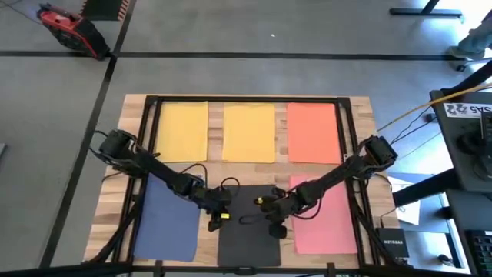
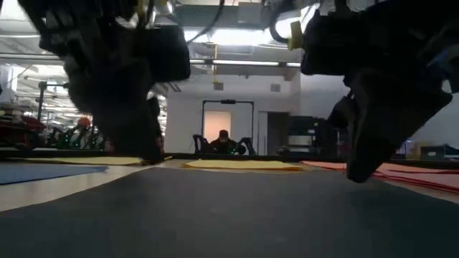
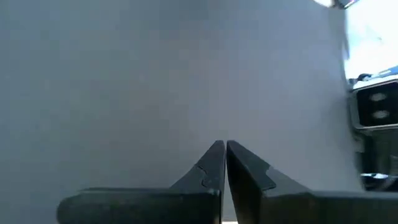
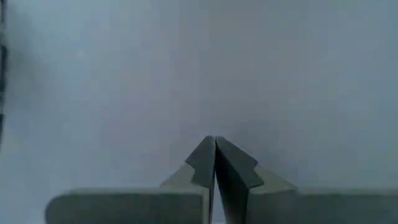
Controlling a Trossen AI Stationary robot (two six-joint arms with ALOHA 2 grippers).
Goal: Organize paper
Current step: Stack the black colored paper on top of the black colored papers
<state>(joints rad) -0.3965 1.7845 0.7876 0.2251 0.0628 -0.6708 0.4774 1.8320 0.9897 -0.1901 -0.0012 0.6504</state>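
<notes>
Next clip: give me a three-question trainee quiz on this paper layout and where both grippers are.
1. Which flat matte sheet are both grippers over?
2. True or false: the left gripper is open.
3. How many yellow sheets lie in the far row?

Key:
1. The dark grey-black paper sheet; the right gripper is over it too.
2. False; its fingers meet.
3. Two: yellow paper sheets and, beside the orange paper sheet.

Near edge of the dark sheet [image 1: 247,223] visible in the high view, part hidden under both claws.
</notes>
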